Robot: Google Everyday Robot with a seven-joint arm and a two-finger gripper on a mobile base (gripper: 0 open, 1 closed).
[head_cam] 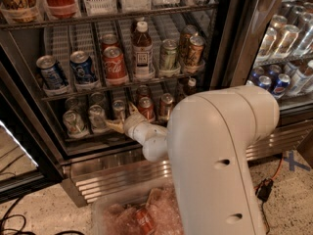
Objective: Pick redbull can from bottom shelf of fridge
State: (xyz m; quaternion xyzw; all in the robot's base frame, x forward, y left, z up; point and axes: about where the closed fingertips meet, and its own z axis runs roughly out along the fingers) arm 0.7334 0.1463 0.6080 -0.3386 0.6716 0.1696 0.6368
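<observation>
The gripper [120, 117] was inside the fridge [226, 38], at the front of the bottom shelf [93, 142]. Its two tan fingers [113, 126] were spread apart, one pointing low and left, the other up and right. The redbull can [119, 107] stood upright in its lane just behind that gap. From where I watched it lined up between the two fingers, but I saw no contact on either side. I could not tell how deep into the lane the tips reached.

On the robot's right of the target, very close, stood a red cola can [145, 107], touching or nearly touching the upper finger. Beyond that was another can [165, 105]. On the other side were two wider silver cans [97, 116], near the lower finger. The white arm [220, 160] filled the foreground and hid the right end of the shelf.

I judged the task about halfway through. The door was open, the reach was made and the gripper was lined up on the right can. The grasp itself was not yet done. What was left was to close on the slim can without catching the cola can, lift it clear of the front rail, and draw it out of the fridge.
</observation>
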